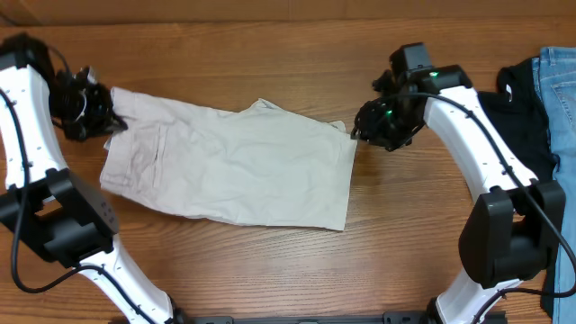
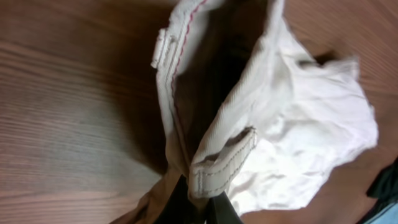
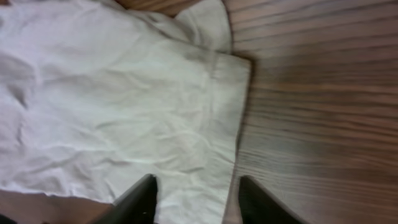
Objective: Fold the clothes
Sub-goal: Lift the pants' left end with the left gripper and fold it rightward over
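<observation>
- The shorts (image 1: 234,162) are a light beige cotton pair, spread flat and lightly creased on the wooden table (image 1: 270,45).
- In the overhead view their waistband end points to the left gripper (image 1: 90,112) and their leg hems to the right gripper (image 1: 360,130); a vertical seam line shows near the waistband end.
- 1 fold of cloth pokes up as a small peak along the shorts' far edge.
- The left gripper sits at the shorts' far waistband corner, and that corner is drawn up off the table toward it.
- From the left wrist, the shorts (image 2: 280,124) narrow down into the dark fingers (image 2: 214,214) at the bottom of the frame; the fingers are pinched on the waistband cloth.
- 2 belt loops show there: 1 belt loop (image 2: 227,162) just above the fingers, with pale stitching, and another further along the waistband, beside a thin red stitch line.
- The right gripper (image 3: 196,202) hovers at the shorts' hem edge, its 2 fingers spread apart with the hem of the shorts (image 3: 112,93) under the gap.
- Whether the right fingertips touch the cloth cannot be told.
- A black garment (image 1: 526,117) lies well apart from the shorts, beyond the right gripper, with blue jeans (image 1: 560,81) touching its far side.
</observation>
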`<move>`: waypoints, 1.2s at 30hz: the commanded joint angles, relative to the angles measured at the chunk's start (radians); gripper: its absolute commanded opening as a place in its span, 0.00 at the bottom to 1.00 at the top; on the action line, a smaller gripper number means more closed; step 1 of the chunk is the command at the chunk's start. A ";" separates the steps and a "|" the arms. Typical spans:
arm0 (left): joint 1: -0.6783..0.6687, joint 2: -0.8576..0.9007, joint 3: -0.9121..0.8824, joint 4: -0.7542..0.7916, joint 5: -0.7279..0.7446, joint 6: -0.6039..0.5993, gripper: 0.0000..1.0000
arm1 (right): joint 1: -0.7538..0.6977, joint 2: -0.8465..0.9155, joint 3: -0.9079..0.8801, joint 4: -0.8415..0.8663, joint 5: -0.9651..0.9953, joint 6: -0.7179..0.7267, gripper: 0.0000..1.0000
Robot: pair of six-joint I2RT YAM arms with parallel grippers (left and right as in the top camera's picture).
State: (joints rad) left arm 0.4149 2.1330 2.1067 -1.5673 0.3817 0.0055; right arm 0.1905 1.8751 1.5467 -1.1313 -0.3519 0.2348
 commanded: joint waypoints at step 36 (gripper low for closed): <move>-0.785 -0.007 0.327 -0.031 -0.078 -0.367 0.09 | 0.053 0.001 -0.285 0.279 -0.038 0.057 0.06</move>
State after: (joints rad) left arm -0.3462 2.1345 2.4409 -1.6161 0.3195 -0.2905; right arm 0.2440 1.8755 1.2663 -0.8501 -0.4137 0.2882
